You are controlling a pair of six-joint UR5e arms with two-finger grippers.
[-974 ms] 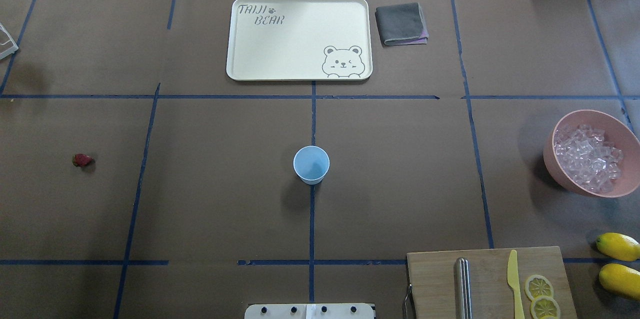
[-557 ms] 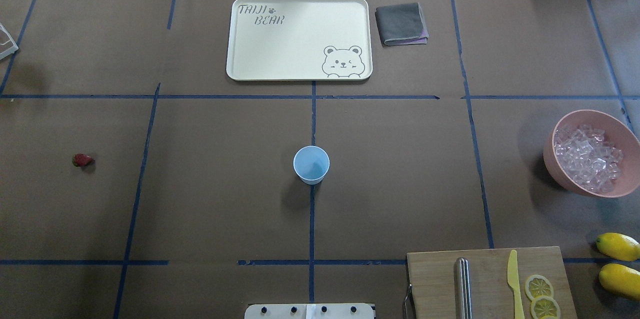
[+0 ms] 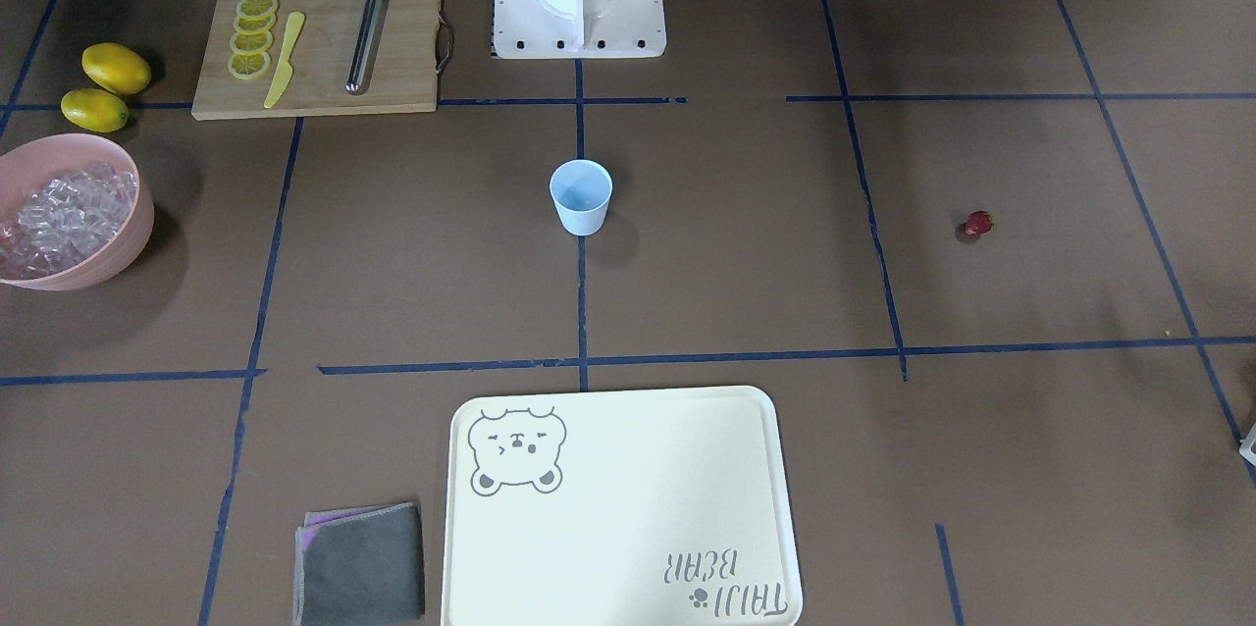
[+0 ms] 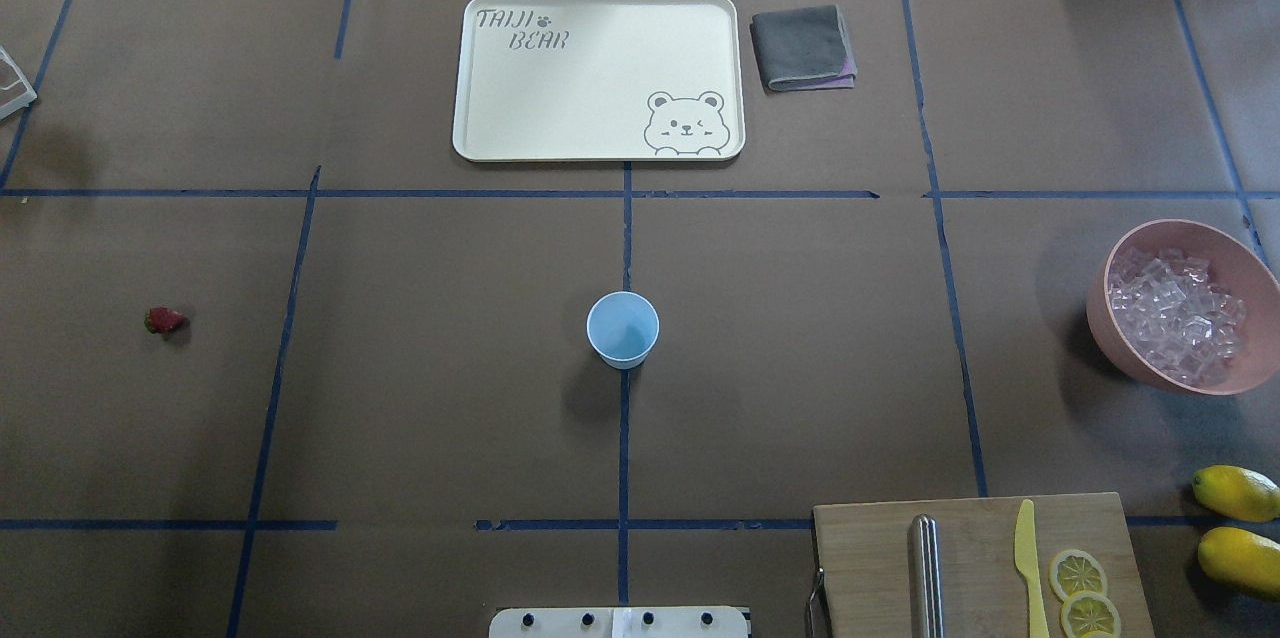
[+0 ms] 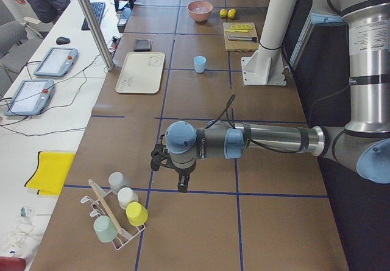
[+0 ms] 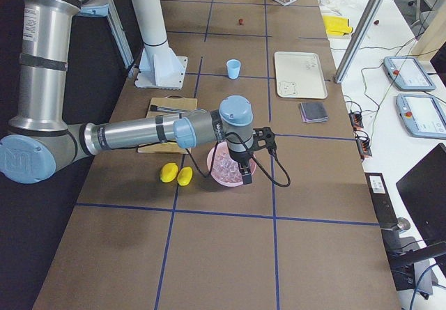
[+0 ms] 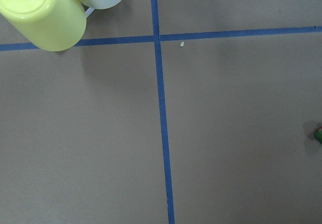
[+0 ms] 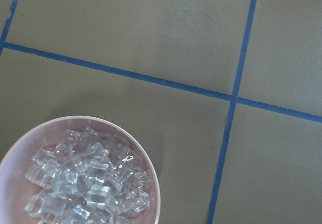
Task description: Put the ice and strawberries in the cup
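Observation:
The pale-blue cup stands upright at the table's middle, also in the front view. The strawberry lies alone at the left, and its edge shows in the left wrist view. The ice fills a pink bowl at the right, seen close in the right wrist view. My left gripper hangs over bare table near the left end. My right gripper hangs by the bowl's right rim. I cannot tell whether either is open or shut.
A cream tray and a folded grey cloth lie at the far side. A cutting board holds a metal rod, a yellow knife and lemon slices. Two lemons lie beside it. A rack of upturned cups stands at the left end.

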